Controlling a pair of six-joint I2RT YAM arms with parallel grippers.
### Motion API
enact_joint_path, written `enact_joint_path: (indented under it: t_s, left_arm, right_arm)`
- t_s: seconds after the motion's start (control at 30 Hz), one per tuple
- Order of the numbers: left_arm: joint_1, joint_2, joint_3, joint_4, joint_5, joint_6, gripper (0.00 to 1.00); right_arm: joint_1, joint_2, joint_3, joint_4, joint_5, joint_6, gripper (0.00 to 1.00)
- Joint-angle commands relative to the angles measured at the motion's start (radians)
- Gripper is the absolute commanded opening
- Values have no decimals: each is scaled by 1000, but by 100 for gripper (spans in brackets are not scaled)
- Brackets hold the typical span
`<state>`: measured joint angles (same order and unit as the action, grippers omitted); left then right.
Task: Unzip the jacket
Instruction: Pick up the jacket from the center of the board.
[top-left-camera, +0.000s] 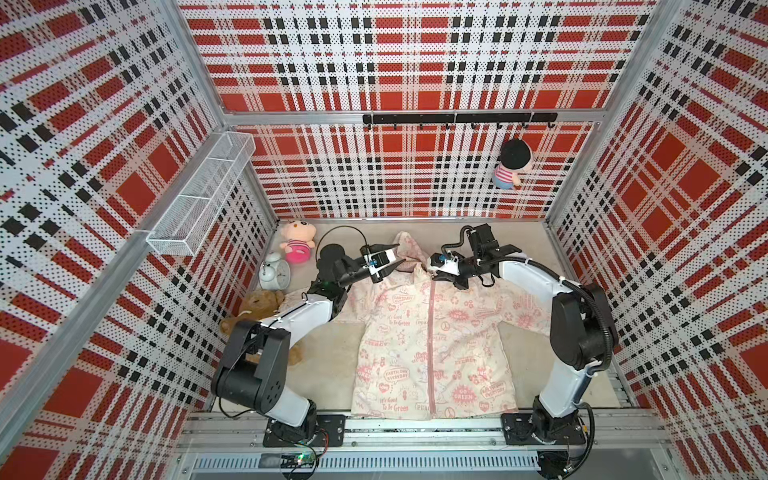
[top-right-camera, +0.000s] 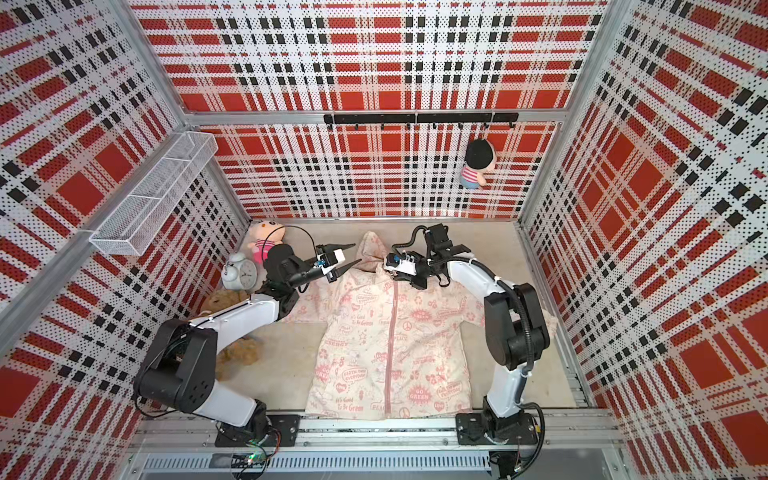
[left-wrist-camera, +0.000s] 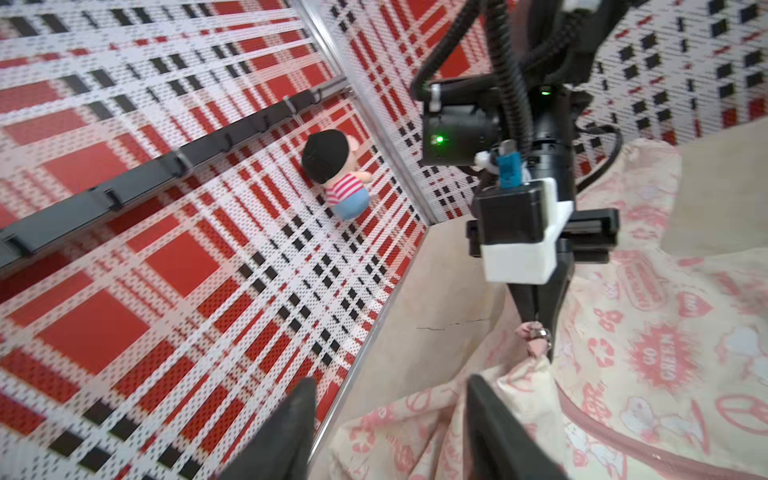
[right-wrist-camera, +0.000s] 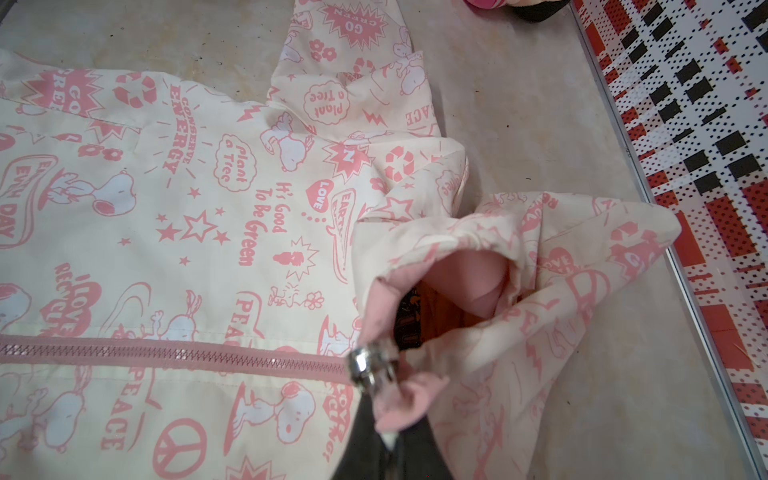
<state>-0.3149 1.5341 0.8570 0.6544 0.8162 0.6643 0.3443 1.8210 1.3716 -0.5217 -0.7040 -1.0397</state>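
- In both top views the jacket (top-left-camera: 432, 332) lies face-up in the middle of the table (top-left-camera: 324, 374), hem at the near edge and hood toward the far edge.
- Left wrist: the left gripper (left-wrist-camera: 390, 415) has its jaws apart, holding nothing, beside the hood. The right gripper (left-wrist-camera: 536, 320) pinches the collar cloth at the top of the zipper.
- Right wrist: the right gripper is clamped on the collar cloth beside the zipper slider. The zipper (right-wrist-camera: 166, 353) below it is fully closed.

A robot test cell in a lab: plaid-printed red, black and white perforated panels (top-left-camera: 395, 62) all round, pink plush doll (top-left-camera: 296, 245) at ten o'clock, white-and-black robot arms (top-left-camera: 528, 274) bolted to a grey metal rail (top-left-camera: 415, 429) at six o'clock.
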Motion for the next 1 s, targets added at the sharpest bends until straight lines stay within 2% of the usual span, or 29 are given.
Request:
enact_joint_path:
  t_s: [0.0,0.03,0.07,0.17,0.23,0.37,0.57,0.63,0.97]
  left_arm:
    - [-37,19,109,-440,62,266,41]
    - [-56,42,160,-560,51,347,44]
    - [-68,59,189,-616,53,376,49]
    - [-94,95,224,-648,77,385,61]
    - [-112,117,235,-657,55,395,65]
    - [-130,177,303,-759,59,441,62]
    - [-146,220,323,-769,6,434,60]
    - [-155,225,317,-746,-20,419,61]
    - [-137,217,278,-544,28,296,69]
  right_arm:
    - [5,-46,-17,37,-11,-8,0]
    - [5,-46,-18,39,-11,-7,0]
    - [5,-47,-19,43,-9,-3,0]
    - [5,-50,-23,48,-4,0,0]
    - [5,-58,-31,58,-5,3,0]
    - [5,-74,-49,82,-11,15,0]
    - [4,-72,-54,80,-26,10,0]
    - [5,-71,-53,83,-32,11,0]
    - [6,-61,-43,55,-25,-4,0]
